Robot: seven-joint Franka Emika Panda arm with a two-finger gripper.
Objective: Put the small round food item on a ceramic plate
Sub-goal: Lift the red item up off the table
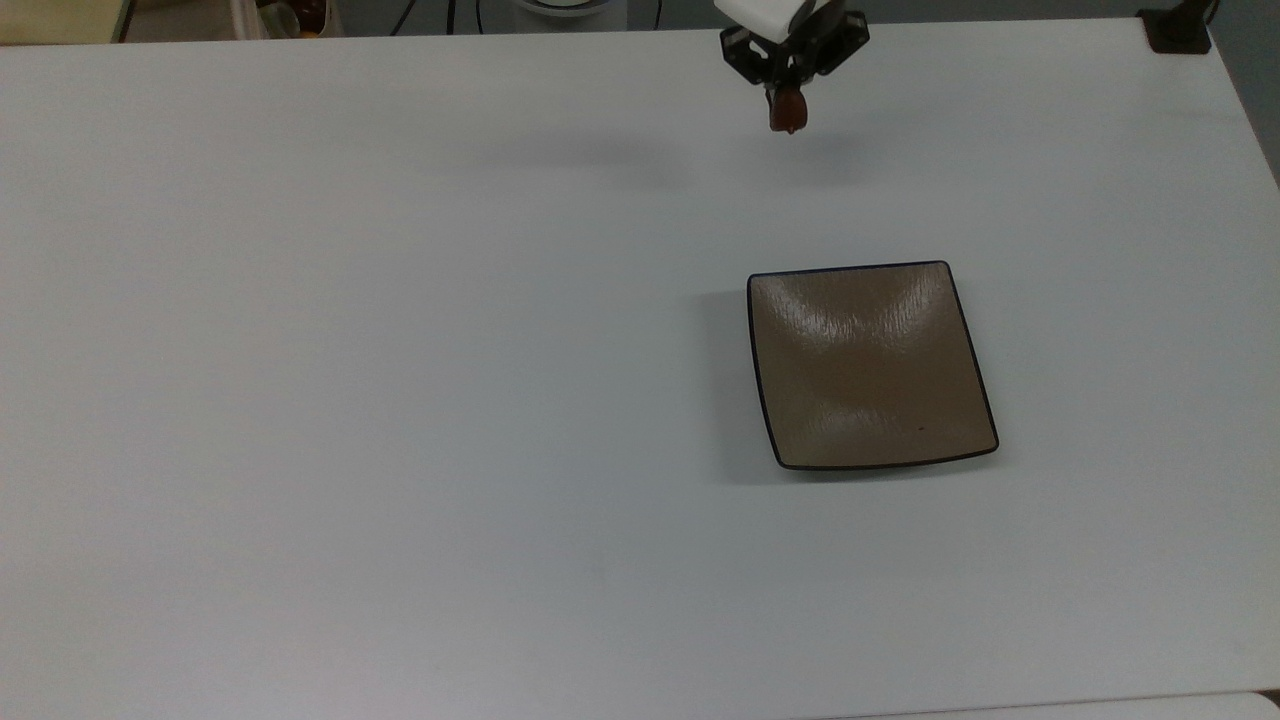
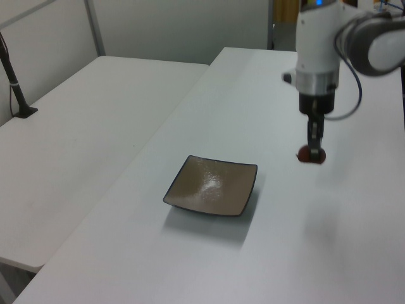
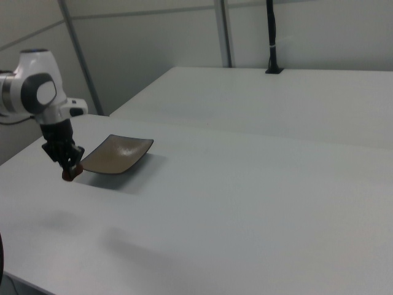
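Observation:
My gripper [image 1: 789,105] [image 2: 314,149] [image 3: 70,168] is shut on the small round food item [image 1: 789,110] [image 2: 311,154] [image 3: 72,173], a glossy reddish-brown lump held well above the white table. The ceramic plate [image 1: 870,365] [image 2: 211,186] [image 3: 116,154], square and tan-brown with a thin dark rim, lies bare on the table. In the top view the gripper hangs near the top edge, above the plate's left side. In the left view it is up and to the right of the plate. In the right view the lump hangs to the left of the plate.
The white table [image 1: 400,400] stretches wide to the top view's left of the plate. A second white table [image 2: 76,145] adjoins it in the left view. A black post base [image 1: 1178,30] stands at the top view's upper right corner.

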